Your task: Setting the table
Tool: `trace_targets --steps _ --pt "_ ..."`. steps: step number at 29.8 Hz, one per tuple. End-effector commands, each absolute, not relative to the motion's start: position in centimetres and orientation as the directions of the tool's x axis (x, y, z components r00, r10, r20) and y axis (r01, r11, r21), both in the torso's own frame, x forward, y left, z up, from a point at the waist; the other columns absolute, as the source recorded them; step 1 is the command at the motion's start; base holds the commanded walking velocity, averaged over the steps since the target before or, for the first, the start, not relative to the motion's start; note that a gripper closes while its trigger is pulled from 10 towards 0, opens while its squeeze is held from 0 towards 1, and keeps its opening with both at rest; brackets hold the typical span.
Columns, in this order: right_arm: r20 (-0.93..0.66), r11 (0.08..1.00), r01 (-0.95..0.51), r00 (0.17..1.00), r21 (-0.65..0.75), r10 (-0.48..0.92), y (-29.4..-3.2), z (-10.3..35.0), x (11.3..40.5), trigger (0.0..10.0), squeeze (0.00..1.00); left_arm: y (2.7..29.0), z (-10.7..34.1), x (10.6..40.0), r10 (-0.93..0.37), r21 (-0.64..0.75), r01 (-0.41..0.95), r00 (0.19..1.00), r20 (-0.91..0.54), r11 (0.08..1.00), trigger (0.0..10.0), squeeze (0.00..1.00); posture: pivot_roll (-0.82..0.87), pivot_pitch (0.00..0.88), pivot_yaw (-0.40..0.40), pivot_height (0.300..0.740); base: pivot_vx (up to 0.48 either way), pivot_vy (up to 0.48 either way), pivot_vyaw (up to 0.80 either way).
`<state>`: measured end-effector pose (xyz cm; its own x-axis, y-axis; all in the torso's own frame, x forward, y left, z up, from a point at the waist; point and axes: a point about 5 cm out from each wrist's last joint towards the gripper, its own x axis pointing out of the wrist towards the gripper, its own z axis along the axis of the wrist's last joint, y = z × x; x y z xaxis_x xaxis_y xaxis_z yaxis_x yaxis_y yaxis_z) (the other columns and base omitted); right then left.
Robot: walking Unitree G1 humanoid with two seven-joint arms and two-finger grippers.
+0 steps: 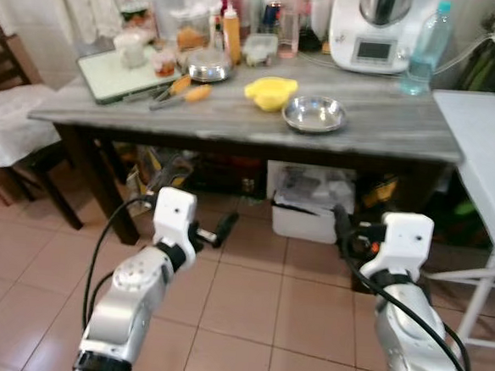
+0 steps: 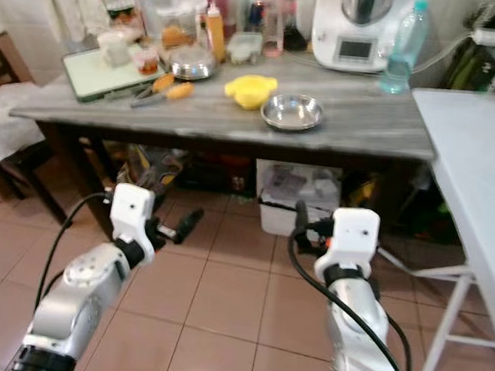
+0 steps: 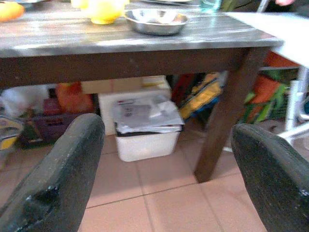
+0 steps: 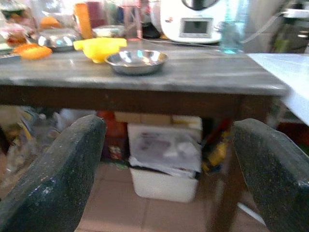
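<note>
We see the steel bowl (image 1: 314, 114) at upper centre of the frame on the grey table (image 1: 379, 131), beside a yellow dish (image 1: 270, 92), with bottles (image 1: 233, 33) and a white appliance (image 1: 376, 29) crowded behind. A white bin (image 1: 307, 208) sits under the table. The left gripper (image 3: 166, 169) and right gripper (image 4: 169, 169) hang low, fingers spread, empty.

Grey streaked table top (image 1: 388, 119) on dark brown legs, shiny silver bowl (image 1: 314, 114), yellow dish (image 1: 270, 92), terracotta tiled floor (image 1: 248, 304), white bin (image 1: 307, 213)
</note>
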<state>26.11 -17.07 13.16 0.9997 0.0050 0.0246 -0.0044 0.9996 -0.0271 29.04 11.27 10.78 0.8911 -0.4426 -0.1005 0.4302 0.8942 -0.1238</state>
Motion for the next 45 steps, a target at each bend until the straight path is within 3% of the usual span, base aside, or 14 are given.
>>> trace_targets --steps 1,9,36,45 --pt "0.024 1.0 -0.026 0.999 -0.003 0.027 -16.4 13.2 26.3 10.0 0.0 11.8 10.7 29.0 -0.445 -0.097 0.436 0.89 -0.1 0.895 10.0 0.0 -0.1 0.006 0.062 0.74 0.0 0.0 0.0" --pt "0.021 1.0 -0.025 0.999 -0.008 0.025 -16.4 13.2 26.2 10.0 0.0 11.4 11.1 28.9 -0.487 -0.126 0.478 0.871 -0.056 0.869 10.0 0.0 -0.1 0.012 0.063 0.74 0.0 0.0 0.0" --pt "0.037 1.0 0.008 0.999 -0.025 -0.007 -16.6 13.5 26.2 10.0 0.0 10.8 11.2 28.8 -0.53 -0.159 0.518 0.847 -0.038 0.84 10.0 0.0 -0.11 0.023 0.067 0.74 0.0 -0.48 0.0" --pt "0.044 1.0 0.016 0.999 -0.02 -0.015 -16.7 13.7 26.3 10.0 0.0 10.7 11.2 28.8 -0.534 -0.161 0.522 0.845 -0.036 0.838 10.0 0.0 -0.11 0.024 0.072 0.74 0.0 -0.48 -0.72"
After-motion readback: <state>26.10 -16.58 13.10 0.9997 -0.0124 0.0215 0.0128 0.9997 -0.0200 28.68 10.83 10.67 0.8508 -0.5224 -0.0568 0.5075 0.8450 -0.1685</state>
